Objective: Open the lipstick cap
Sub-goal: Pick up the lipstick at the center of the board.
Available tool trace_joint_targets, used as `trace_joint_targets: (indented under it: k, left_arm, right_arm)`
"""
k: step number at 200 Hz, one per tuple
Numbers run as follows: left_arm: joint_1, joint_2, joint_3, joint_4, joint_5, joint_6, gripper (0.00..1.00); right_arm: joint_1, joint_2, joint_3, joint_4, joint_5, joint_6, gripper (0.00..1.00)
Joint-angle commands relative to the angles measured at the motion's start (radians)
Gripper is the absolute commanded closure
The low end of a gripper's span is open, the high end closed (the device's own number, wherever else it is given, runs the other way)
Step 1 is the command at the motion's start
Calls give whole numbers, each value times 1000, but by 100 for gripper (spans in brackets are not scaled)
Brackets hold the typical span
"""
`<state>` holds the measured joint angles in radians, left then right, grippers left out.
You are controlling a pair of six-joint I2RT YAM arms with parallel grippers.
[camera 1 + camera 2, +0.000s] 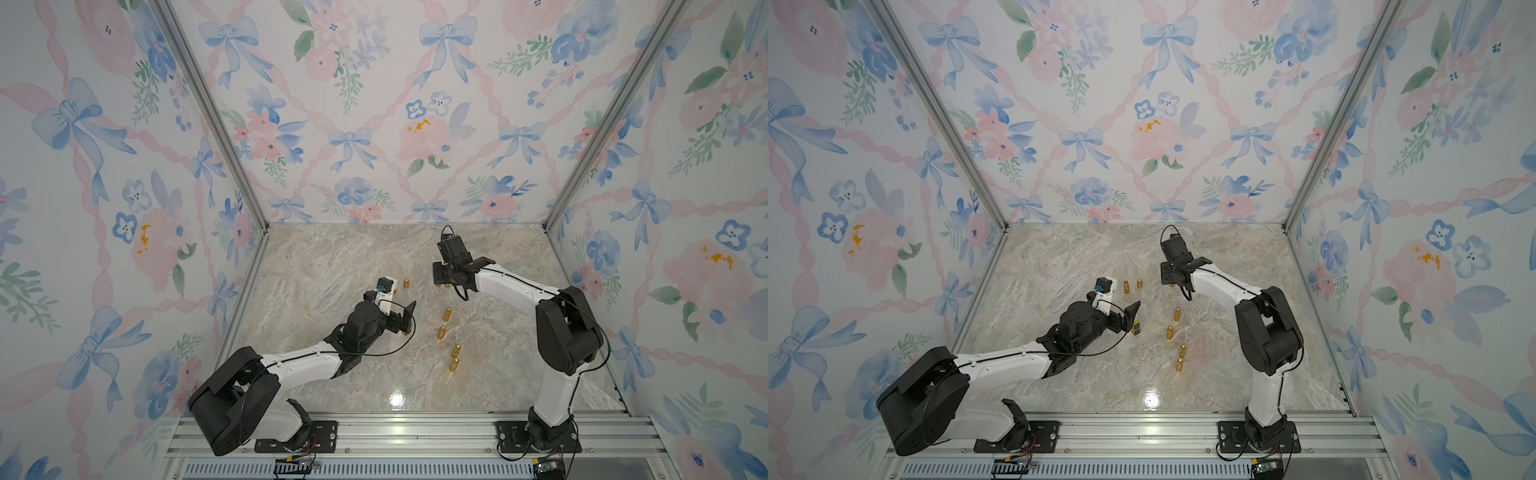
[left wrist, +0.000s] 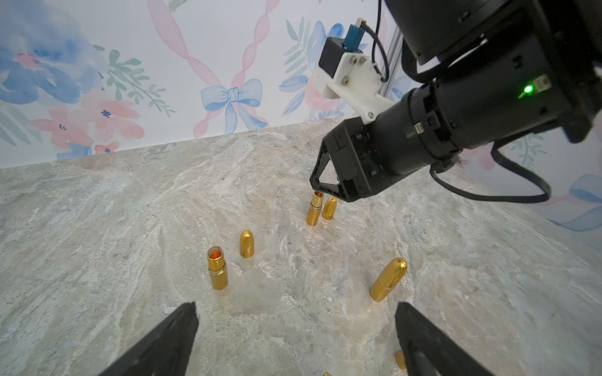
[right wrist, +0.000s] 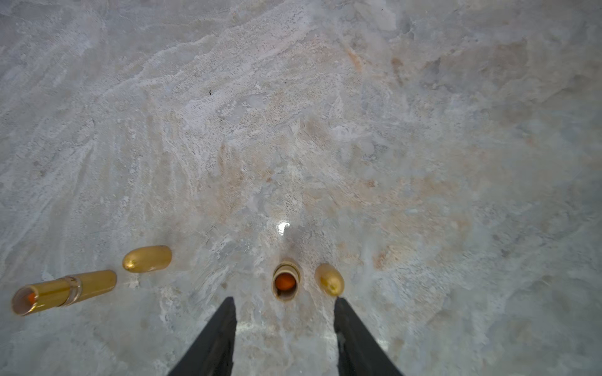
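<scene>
One marble table (image 1: 332, 266) carries everything. The left gripper (image 2: 296, 306) hangs spread wide and empty, just left of a capped lipstick (image 2: 389, 280) that heads a row of four running far to near at mid-table. The right gripper (image 3: 285, 299) hovers farther back, jaws parted on nothing, above an opened tube (image 3: 286, 281) whose cap (image 3: 329, 279) stands just beside one fingertip (image 3: 341, 306). Left of that pair stand a second opened tube (image 2: 217, 268) and its loose cap (image 2: 246, 244). Likely trouble: a sideways drift of that fingertip would tip the cap or tube, and round gold bodies roll. A careless left reach could topple the slim row. The capped lipstick appears upright, with its long axis vertical, its domed cap pointing up and its base on the table
</scene>
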<state>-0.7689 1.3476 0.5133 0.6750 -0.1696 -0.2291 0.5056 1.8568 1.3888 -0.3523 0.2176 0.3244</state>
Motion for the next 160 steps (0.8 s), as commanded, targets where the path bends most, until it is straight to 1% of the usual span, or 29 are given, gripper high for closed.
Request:
trace_joint_targets:
  k: [1,29,51,74,103,124,152,160]
  left_arm:
    - [5,-29,-21,-12,61,25,2]
    - [-1,-24,-21,-14,107,25,2]
    - [-10,-16,-24,-14,145,28,2]
    - [-22,-11,-25,-15,169,35,2]
    - [-33,-10,-29,-15,201,52,2]
    - [-38,-8,-29,-17,220,57,2]
    - [-48,-10,-30,-20,251,69,2]
    - [-52,-12,-31,-20,254,72,2]
  right_arm:
    - [4,-72,15,-179,-26,39,44]
    - [15,-131,-5,-297,-51,70,40]
    - [22,-176,-43,-333,-73,100,37]
    - [26,-185,-69,-371,-106,135,35]
    - [63,-234,-156,-322,-106,176,33]
    - [71,-208,-166,-327,-128,197,33]
    - [87,-208,-192,-290,-124,217,34]
    - [85,-177,-197,-283,-127,223,35]
